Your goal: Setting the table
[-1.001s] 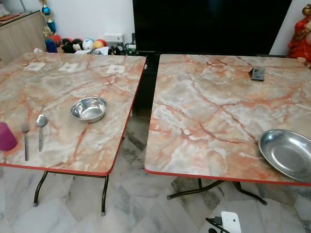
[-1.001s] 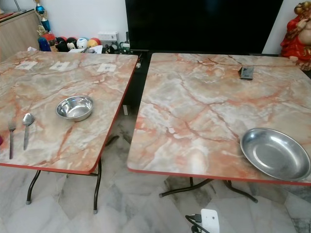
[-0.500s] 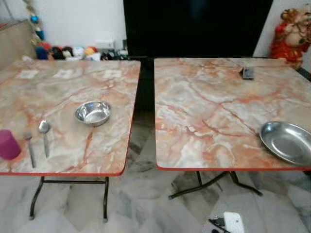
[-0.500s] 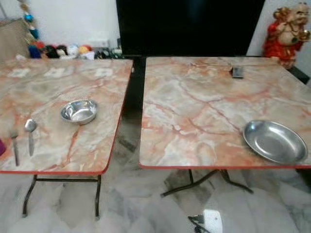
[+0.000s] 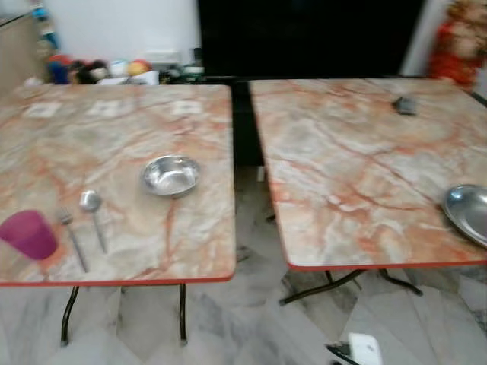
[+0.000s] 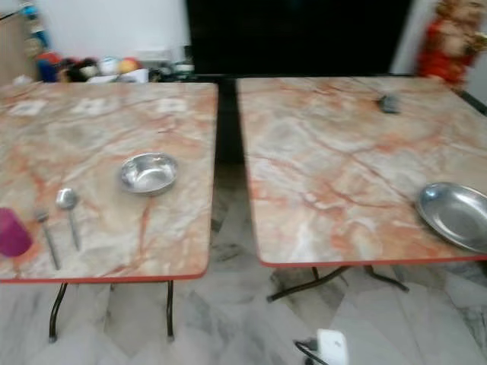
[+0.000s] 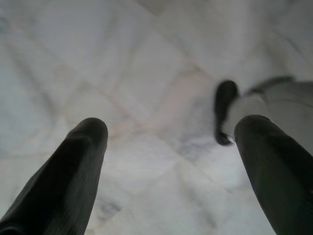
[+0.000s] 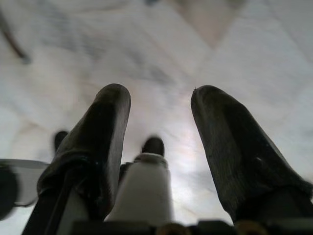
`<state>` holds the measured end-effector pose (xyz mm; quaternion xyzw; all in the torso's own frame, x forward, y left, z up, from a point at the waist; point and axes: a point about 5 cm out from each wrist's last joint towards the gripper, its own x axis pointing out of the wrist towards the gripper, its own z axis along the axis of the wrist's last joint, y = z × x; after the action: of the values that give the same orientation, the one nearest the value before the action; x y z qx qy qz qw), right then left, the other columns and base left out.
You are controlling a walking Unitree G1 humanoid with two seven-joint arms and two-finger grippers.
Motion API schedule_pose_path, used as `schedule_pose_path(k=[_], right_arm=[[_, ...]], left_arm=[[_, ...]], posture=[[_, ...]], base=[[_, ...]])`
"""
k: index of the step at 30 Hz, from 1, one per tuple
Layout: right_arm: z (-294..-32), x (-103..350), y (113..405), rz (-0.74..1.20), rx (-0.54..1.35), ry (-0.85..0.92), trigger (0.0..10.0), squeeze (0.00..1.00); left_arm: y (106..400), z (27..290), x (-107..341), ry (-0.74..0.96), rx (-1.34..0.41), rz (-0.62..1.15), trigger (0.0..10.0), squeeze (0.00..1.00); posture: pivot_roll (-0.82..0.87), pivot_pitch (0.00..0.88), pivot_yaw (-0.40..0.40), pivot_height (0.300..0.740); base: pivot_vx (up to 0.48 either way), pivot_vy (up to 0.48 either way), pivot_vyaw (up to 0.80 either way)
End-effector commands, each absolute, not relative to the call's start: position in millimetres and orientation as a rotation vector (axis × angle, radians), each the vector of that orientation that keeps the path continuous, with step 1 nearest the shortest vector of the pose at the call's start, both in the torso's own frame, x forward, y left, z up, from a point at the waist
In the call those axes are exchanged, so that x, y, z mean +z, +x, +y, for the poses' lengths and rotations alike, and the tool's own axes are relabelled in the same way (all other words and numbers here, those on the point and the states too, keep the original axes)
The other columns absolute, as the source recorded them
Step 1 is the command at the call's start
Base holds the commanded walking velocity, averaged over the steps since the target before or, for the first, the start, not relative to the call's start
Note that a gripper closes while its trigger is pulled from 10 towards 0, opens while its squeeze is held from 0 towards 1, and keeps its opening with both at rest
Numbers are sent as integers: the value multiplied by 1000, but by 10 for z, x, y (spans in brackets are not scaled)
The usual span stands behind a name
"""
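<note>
Left table [image 5: 122, 144]: marble-patterned top, red edge, separated from right table by a narrow gap.
Cup [image 5: 29, 234]: purple, at near edge of left table.
Fork [image 5: 71, 237]: just right of cup, lying flat.
Spoon [image 5: 94, 217]: beside fork, apart from it.
Bowl [image 5: 170, 175]: small steel, upright, near right edge of left table.
Right table [image 5: 358, 167]: same pattern; small dark object [image 5: 404, 105] at far side.
Plate [image 6: 455, 215]: large steel, at near right edge.
Left gripper [image 7: 171, 142]: hanging over pale floor [image 7: 146, 73], fingers wide apart, empty.
Right gripper [image 8: 159, 115]: over floor, fingers apart, empty.
</note>
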<state>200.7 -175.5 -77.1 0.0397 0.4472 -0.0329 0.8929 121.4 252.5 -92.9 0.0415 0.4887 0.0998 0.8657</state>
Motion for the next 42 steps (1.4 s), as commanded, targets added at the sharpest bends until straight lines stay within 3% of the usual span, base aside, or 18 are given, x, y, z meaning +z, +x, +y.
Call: schedule_pose_path(k=[1,8,20,34,42], right_arm=[[-1867,-794,1940,946,-94,65,10000,0],[-1861,-781,1959,930,-61,45,10000,0],[-1862,-781,1959,930,-54,39,10000,0],[-1905,-779,1947,904,-169,58,10000,0],[-1974,-734,1938,777,-391,136,10000,0]], left_arm=[[1206,2470,-949,70,202,1032,10000,0],[1237,2491,-935,71,205,1028,10000,0],[1286,2488,-920,76,199,1020,10000,0],[1342,2410,-923,71,184,1008,10000,0],[1349,2385,-926,75,176,1005,10000,0]], posture=[[11,65,10,740],[13,65,10,740],[12,66,9,740],[10,65,2,740],[3,68,-8,740]], base=[[0,356,0],[0,357,125],[0,178,688],[0,0,0],[0,0,0]])
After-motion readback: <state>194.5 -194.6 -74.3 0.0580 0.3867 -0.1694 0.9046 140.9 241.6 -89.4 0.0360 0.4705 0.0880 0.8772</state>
